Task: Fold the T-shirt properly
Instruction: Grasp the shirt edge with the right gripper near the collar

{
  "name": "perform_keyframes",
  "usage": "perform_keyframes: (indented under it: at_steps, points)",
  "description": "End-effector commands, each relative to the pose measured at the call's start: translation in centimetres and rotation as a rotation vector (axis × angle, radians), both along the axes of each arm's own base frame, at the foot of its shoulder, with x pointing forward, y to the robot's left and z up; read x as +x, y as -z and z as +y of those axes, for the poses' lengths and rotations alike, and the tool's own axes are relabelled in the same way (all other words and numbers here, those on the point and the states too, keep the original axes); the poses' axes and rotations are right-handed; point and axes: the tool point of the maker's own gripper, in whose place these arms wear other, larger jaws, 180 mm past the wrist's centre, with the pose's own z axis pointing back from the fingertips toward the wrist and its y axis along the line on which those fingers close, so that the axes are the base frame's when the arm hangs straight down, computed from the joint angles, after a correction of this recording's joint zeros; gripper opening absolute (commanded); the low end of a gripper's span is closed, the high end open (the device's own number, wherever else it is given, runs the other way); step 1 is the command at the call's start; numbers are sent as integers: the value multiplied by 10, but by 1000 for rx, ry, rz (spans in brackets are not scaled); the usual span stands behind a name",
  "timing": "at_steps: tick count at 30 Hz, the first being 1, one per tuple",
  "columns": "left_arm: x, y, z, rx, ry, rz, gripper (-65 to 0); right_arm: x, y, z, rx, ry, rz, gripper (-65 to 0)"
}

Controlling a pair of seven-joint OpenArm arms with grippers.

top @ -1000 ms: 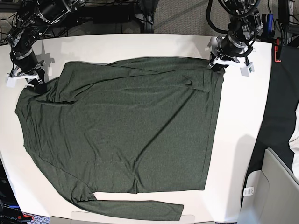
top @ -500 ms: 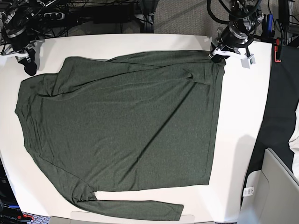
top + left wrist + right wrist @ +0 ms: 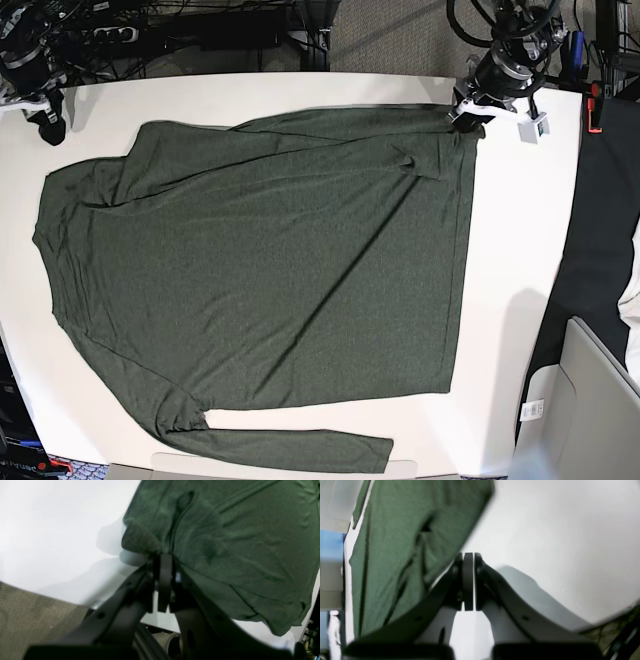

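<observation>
Right gripper [image 3: 45, 125], at ten o'clock in the base view, has its jaws pressed together on nothing and stands apart from the cloth over the bare white table [image 3: 520, 260]. T-shirt [image 3: 260, 280], dark olive and long-sleeved, lies spread flat across the table's middle, one sleeve stretched along the six o'clock edge. Left gripper [image 3: 466, 122], at one o'clock, is clamped on the shirt's upper corner, which the left wrist view shows bunched between its jaws. By judgement the knit is thin, light and limp: it will drape, wrinkle and drag rather than hold shape. Hemmed corners, cuffs and shoulder seams look the firmest places to pinch, ideally two at once
</observation>
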Motion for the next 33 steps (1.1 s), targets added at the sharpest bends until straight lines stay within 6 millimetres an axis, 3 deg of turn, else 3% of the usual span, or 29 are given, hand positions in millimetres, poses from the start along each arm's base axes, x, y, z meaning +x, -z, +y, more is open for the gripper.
perform_keyframes:
  at_steps: [1,5,8,14,19,29,33]
  points:
    - [4,-7,0,2,1,-28,-650,2,-22,-7,-62,-10,-45,-644]
    - [4,-7,0,2,1,-28,-650,0,-50,-8,-174,-36,-57,-643]
    - [4,-7,0,1,2,-28,-650,-3,-55,-17,-211,-10,-59,-643]
    - [4,-6,-3,-4,6,-26,-650,-9,-42,-58,-94,232,38,-643]
    - [4,-6,-4,-7,6,-26,-650,12,-34,-63,-29,312,37,-643]
    - [4,-6,-3,-7,2,-25,-650,46,-26,-50,-71,263,67,-643]
    - [4,-6,-4,-9,4,-24,-650,48,-13,-50,-30,274,85,-570]
